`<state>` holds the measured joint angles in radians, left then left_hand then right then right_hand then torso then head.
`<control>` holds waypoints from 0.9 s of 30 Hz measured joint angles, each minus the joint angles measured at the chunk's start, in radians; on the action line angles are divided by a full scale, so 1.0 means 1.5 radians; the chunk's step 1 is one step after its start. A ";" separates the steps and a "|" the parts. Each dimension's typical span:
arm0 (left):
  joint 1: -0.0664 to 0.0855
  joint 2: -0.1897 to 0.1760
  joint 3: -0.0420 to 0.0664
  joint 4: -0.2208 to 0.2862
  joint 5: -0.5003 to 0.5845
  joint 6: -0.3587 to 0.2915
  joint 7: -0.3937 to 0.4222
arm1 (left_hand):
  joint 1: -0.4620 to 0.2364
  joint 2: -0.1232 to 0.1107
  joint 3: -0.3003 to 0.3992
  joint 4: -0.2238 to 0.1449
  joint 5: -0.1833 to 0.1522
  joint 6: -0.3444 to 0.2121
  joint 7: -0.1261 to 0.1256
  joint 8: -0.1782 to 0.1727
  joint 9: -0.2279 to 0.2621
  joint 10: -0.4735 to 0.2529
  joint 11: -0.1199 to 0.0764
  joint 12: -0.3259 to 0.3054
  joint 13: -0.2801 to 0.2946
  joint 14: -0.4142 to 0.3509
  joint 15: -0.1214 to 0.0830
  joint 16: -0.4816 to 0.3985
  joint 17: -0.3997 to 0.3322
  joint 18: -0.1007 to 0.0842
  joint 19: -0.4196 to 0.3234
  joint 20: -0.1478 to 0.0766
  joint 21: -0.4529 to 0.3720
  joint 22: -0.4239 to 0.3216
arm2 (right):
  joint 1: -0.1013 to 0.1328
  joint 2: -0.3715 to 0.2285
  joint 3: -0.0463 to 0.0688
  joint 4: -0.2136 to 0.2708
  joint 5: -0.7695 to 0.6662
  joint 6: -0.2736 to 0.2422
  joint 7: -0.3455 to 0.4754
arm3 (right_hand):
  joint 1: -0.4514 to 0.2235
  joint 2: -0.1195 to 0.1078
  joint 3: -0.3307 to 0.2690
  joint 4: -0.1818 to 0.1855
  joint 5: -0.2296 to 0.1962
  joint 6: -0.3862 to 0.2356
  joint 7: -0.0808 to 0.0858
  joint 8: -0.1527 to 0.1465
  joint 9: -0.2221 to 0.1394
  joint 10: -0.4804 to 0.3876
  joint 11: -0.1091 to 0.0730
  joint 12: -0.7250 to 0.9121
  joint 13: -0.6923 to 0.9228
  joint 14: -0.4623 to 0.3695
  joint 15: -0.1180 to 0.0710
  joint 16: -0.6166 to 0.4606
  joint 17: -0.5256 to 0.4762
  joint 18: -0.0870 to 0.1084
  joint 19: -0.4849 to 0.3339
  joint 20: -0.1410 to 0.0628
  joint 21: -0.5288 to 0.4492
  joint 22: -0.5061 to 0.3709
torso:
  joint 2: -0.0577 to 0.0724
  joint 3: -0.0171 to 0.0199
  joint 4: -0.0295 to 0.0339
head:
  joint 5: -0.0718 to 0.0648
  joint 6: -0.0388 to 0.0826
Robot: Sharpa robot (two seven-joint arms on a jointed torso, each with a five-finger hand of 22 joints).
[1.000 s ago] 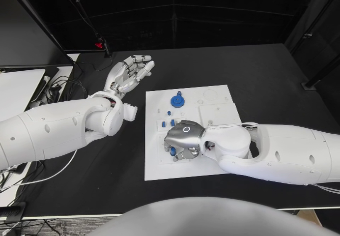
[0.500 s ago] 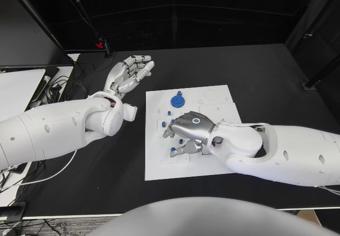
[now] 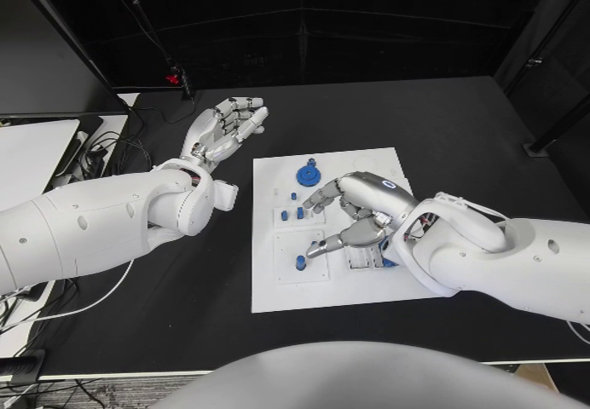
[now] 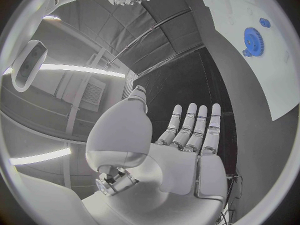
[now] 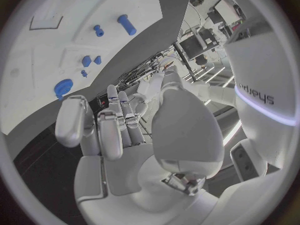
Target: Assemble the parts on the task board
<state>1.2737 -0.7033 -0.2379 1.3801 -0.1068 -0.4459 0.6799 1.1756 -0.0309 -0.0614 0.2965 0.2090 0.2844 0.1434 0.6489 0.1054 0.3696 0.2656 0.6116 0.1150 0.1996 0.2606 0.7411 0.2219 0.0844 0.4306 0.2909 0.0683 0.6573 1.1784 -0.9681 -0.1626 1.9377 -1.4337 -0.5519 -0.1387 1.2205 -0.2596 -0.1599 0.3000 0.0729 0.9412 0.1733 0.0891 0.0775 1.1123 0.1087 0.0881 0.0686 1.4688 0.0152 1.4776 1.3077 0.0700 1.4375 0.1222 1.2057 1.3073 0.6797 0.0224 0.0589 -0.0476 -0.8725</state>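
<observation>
The white task board (image 3: pixel 277 285) lies in the middle of the black table. On it are a blue gear (image 3: pixel 308 175), three small blue parts (image 3: pixel 292 213) and a blue peg (image 3: pixel 299 262) near its near left corner. My right hand (image 3: pixel 356 213) hovers over the board's middle with fingers spread, holding nothing; one fingertip (image 3: pixel 317 250) is close to the peg. A blue bit (image 3: pixel 389 262) shows beside the right wrist. My left hand (image 3: pixel 228 123) is off the board to its far left, palm up, fingers apart. The right wrist view shows the gear (image 5: pixel 62 87) and peg (image 5: pixel 126 24); the left wrist view shows the gear (image 4: pixel 253 40).
A white panel (image 3: pixel 27 158) and cables (image 3: pixel 105 153) lie at the table's left edge. A small red-lit stand (image 3: pixel 175 81) is at the back left. Bare black table surrounds the board to the right and far side.
My right hand has risen off the board's near left part and drawn back to the right, fingers spreading; the blue peg it covered now shows. The left hand has not moved.
</observation>
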 measured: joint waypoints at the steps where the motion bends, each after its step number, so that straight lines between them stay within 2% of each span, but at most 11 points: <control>1: 0.000 0.000 0.000 -0.001 0.000 0.000 0.000 | 0.000 0.000 0.000 0.000 0.000 0.000 0.000 0.000 0.000 0.000 0.000 0.000 -0.001 0.000 0.000 0.000 -0.001 0.000 0.000 0.000 0.001 0.001 | 0.007 -0.011 0.000 -0.001 0.043 -0.004 0.011 | 0.003 0.012 0.018 0.000 0.007 0.003 0.002 0.000 0.000 0.003 0.001 0.002 0.000 -0.002 0.004 0.000 0.000 0.006 -0.004 0.003 -0.011 0.000 | 0.000 -0.0001 0.0000 | -0.001 0.000; 5: 0.000 0.002 0.000 -0.002 0.000 0.000 0.000 | 0.000 0.000 0.000 0.000 0.000 0.000 0.000 0.003 -0.001 0.000 0.000 0.003 -0.001 0.000 0.000 0.000 -0.002 0.000 0.000 0.000 0.001 0.002 | 0.028 -0.048 0.000 -0.014 0.199 -0.003 0.042 | 0.020 0.093 0.069 -0.008 0.016 -0.003 0.001 0.000 -0.001 0.029 -0.003 0.024 0.007 -0.002 0.004 -0.002 -0.003 0.010 -0.012 0.004 -0.029 0.000 | 0.000 -0.0008 0.0012 | -0.007 0.000; 10: 0.000 0.005 0.000 -0.004 0.000 -0.001 0.000 | 0.000 0.000 0.000 0.000 0.000 0.000 0.000 0.003 -0.001 0.000 0.000 0.003 -0.001 0.000 0.000 0.000 -0.002 0.000 0.002 -0.002 0.001 0.002 | 0.039 -0.090 0.000 -0.020 0.360 0.021 0.060 | 0.020 0.125 0.061 -0.008 0.019 -0.026 -0.006 0.006 -0.002 0.069 -0.012 0.070 0.033 -0.002 0.004 -0.020 -0.048 0.026 -0.052 -0.002 -0.097 -0.037 | 0.000 -0.0024 0.0020 | -0.010 0.000; 11: 0.000 0.005 0.000 -0.004 0.000 -0.001 0.000 | 0.000 0.000 0.000 0.000 0.000 0.000 0.000 0.003 -0.001 0.000 0.000 0.003 -0.001 0.000 0.000 0.000 -0.002 0.000 0.002 -0.002 0.001 0.002 | 0.040 -0.095 0.000 -0.020 0.374 0.025 0.061 | 0.016 0.128 0.054 -0.009 0.019 -0.030 -0.010 0.010 -0.002 0.081 -0.016 0.090 0.045 -0.004 0.000 -0.027 -0.065 0.035 -0.067 -0.004 -0.122 -0.051 | 0.000 -0.0024 0.0020 | -0.010 0.000; 14: 0.000 0.009 0.000 -0.005 0.000 -0.001 0.000 | 0.000 0.000 0.000 0.000 0.000 0.000 0.000 0.003 -0.001 0.000 0.000 0.003 -0.001 0.000 0.000 0.000 -0.002 0.000 0.002 -0.002 0.001 0.002 | 0.041 -0.120 0.000 -0.017 0.422 0.044 0.062 | 0.007 0.137 0.036 -0.016 0.019 -0.044 -0.016 0.028 0.001 0.099 -0.023 0.185 0.114 -0.017 -0.013 -0.034 -0.087 0.036 -0.099 -0.009 -0.164 -0.073 | 0.000 -0.0024 0.0020 | -0.013 0.000; 16: 0.000 0.011 0.000 -0.006 0.000 -0.002 0.000 | 0.000 0.000 0.000 0.000 0.000 0.000 0.000 0.003 -0.001 0.000 0.000 0.003 -0.001 0.000 0.000 0.000 -0.002 0.000 0.002 -0.002 0.001 0.002 | 0.042 -0.137 -0.001 -0.014 0.443 0.057 0.062 | 0.000 0.145 0.020 -0.011 0.019 -0.056 -0.024 0.049 0.007 0.097 -0.020 0.379 0.298 -0.034 -0.013 -0.032 -0.091 0.041 -0.127 -0.013 -0.195 -0.085 | 0.000 -0.0024 0.0020 | -0.016 0.000; 17: 0.000 0.012 0.000 -0.007 0.000 -0.002 0.000 | 0.000 0.000 0.000 0.000 0.000 0.000 0.000 0.003 -0.001 0.000 0.000 0.003 -0.001 0.000 0.000 0.000 -0.002 0.000 0.002 -0.002 0.001 0.002 | 0.042 -0.144 -0.001 -0.012 0.448 0.062 0.061 | 0.004 0.149 0.016 -0.008 0.018 -0.060 -0.022 0.060 0.010 0.114 -0.020 0.503 0.450 -0.034 -0.008 -0.022 -0.075 0.047 -0.131 -0.015 -0.197 -0.084 | 0.000 -0.0025 0.0020 | -0.017 0.000; 19: 0.000 0.014 0.000 -0.008 0.000 -0.002 0.000 | 0.000 0.000 0.000 0.000 0.000 0.000 0.000 0.003 -0.001 0.000 0.000 0.003 -0.001 0.000 0.000 0.000 -0.002 0.000 0.002 -0.002 0.001 0.002 | 0.042 -0.161 -0.001 -0.009 0.451 0.075 0.059 | -0.007 0.140 -0.004 -0.002 0.004 -0.094 0.007 0.103 0.020 0.163 -0.015 0.774 0.746 -0.009 0.005 0.024 -0.012 0.046 -0.111 -0.005 -0.140 -0.041 | 0.000 -0.0027 0.0024 | -0.022 0.000; 21: 0.000 0.015 0.000 -0.009 0.000 -0.003 0.000 | 0.000 0.000 0.000 0.000 0.000 0.000 0.000 0.003 -0.001 0.000 0.000 0.003 -0.001 0.000 0.000 0.000 -0.002 0.000 0.002 -0.002 0.001 0.002 | 0.043 -0.175 -0.001 -0.007 0.448 0.084 0.055 | -0.020 0.153 -0.004 -0.002 0.016 -0.088 0.001 0.139 0.031 0.222 -0.007 0.945 0.812 -0.002 0.011 0.051 -0.002 0.025 -0.083 0.001 -0.081 -0.008 | 0.000 -0.0029 0.0025 | -0.030 0.000; 25: 0.000 0.019 0.000 -0.011 0.000 -0.003 0.000 | 0.000 0.000 0.000 0.000 0.000 0.000 0.000 0.003 -0.001 0.000 0.000 0.003 -0.001 0.000 0.000 0.000 -0.002 0.000 0.002 -0.002 0.001 0.002 | 0.043 -0.200 -0.002 -0.001 0.418 0.094 0.040 | -0.035 0.145 -0.001 -0.004 0.075 -0.085 -0.002 0.198 0.048 0.233 -0.005 0.986 0.826 -0.002 0.011 0.061 0.000 -0.009 0.005 0.011 0.091 0.001 | 0.000 -0.0036 0.0024 | -0.045 0.000; 27: 0.000 0.021 0.000 -0.011 0.000 -0.004 0.000 | 0.000 0.000 0.000 0.000 0.000 0.000 0.000 0.003 -0.001 0.000 0.000 0.003 -0.001 0.000 0.000 0.000 -0.002 0.000 0.003 -0.002 0.001 0.002 | 0.043 -0.210 -0.002 0.005 0.393 0.096 0.023 | -0.035 0.145 0.007 -0.005 0.099 -0.084 -0.003 0.223 0.056 0.234 -0.006 0.986 0.826 -0.002 0.011 0.061 0.000 -0.017 0.015 0.014 0.148 0.001 | 0.000 -0.0038 0.0024 | -0.050 0.000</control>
<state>1.2736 -0.6718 -0.2380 1.3633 -0.1067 -0.4515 0.6799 1.1756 -0.0309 -0.0614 0.2965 0.2089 0.2844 0.1434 0.6528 0.1044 0.3697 0.2656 0.6156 0.1131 0.1996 0.2606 0.7414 0.2183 0.0845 0.4344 0.2879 0.0695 0.6599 1.2425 -1.2835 -0.1655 1.9448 -0.8440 -0.4074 -0.1041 1.1684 -0.0417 -0.1502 0.2929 0.2213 0.8148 0.1693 0.4243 0.1620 1.4637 0.0997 1.5676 1.3081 1.4652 0.0321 1.5684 1.3082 0.0446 1.4604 0.1435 1.4271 1.3082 0.6804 0.0168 0.0625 -0.1225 -0.8725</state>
